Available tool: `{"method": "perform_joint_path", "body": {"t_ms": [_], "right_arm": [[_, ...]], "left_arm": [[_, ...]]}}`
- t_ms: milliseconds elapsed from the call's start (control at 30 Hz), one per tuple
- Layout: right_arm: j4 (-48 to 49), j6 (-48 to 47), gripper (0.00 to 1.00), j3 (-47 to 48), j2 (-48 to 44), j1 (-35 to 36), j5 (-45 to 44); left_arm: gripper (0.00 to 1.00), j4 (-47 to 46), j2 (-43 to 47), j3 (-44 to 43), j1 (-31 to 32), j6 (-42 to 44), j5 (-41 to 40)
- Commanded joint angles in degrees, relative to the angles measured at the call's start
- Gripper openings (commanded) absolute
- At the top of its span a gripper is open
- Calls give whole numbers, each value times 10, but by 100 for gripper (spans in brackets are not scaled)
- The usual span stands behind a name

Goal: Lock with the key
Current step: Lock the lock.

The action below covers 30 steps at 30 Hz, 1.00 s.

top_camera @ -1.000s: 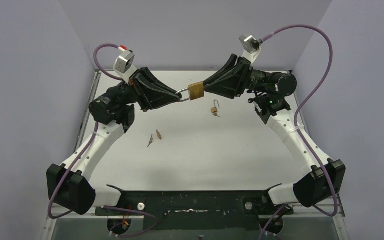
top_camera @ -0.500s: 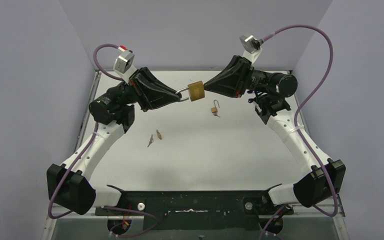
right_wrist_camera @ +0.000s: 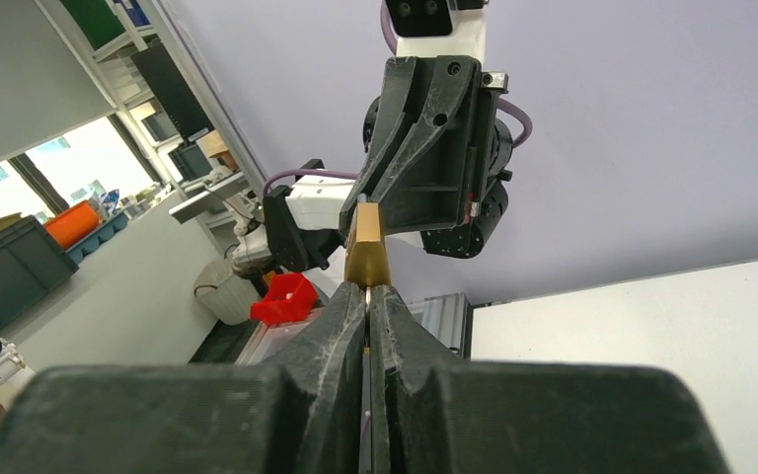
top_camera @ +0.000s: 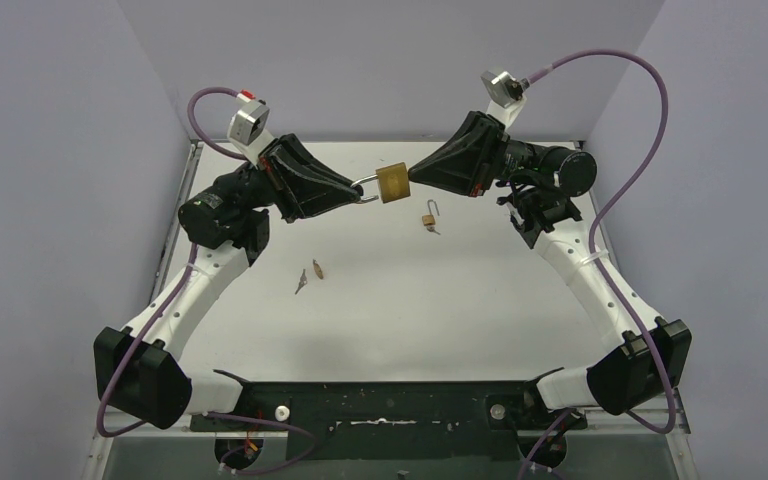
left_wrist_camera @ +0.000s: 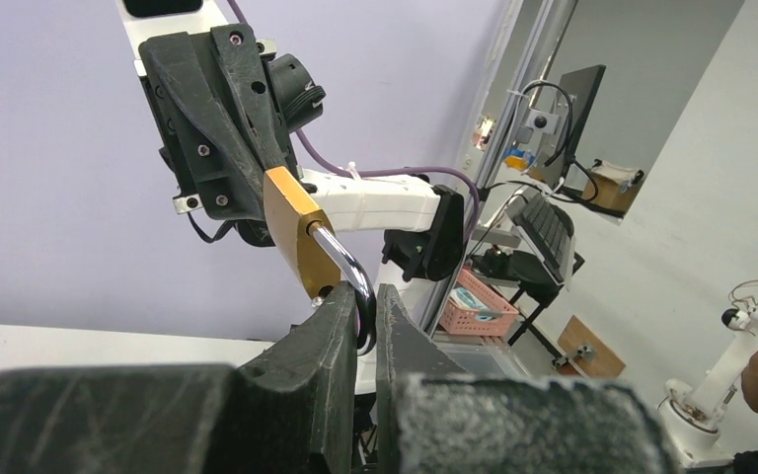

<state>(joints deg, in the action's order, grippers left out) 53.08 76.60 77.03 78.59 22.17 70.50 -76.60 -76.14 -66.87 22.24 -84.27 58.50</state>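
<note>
A brass padlock (top_camera: 393,184) hangs in the air between both arms, above the back of the table. My left gripper (top_camera: 363,190) is shut on its steel shackle (left_wrist_camera: 346,273), which curves down between the fingers (left_wrist_camera: 336,326). My right gripper (top_camera: 412,175) meets the opposite end of the brass body (right_wrist_camera: 366,255). Its jaws are closed on a thin sliver of metal, the key (right_wrist_camera: 366,293), which runs into the lock. Most of the key is hidden by the fingertips.
A smaller brass padlock (top_camera: 428,217) with its shackle open lies on the white table below the held one. Two small loose keys (top_camera: 317,268) (top_camera: 300,284) lie left of centre. Purple walls close in the back and both sides.
The right gripper's jaws have closed at the padlock's end. The padlock has tilted slightly. The left arm has held still.
</note>
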Motion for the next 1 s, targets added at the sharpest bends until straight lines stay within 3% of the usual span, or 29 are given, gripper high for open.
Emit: {"method": "perform_joint_path", "body": {"t_ms": [0,100,533,967], "right_arm": [[30,9,0,12,-14,3,-5],[31,9,0,11,-12,5,-6],[64,6,0,0,-7,14,-15],[58,1,0,4,-10,43,-15]], "left_arm": [[5,-32,0,-26,2,-11,-31],[0,-32,0,-31,9,-15,-27],[0,-32,-6,-54,62,-50,-57],[0,-33,-11,-35,64,-10,-81]]}}
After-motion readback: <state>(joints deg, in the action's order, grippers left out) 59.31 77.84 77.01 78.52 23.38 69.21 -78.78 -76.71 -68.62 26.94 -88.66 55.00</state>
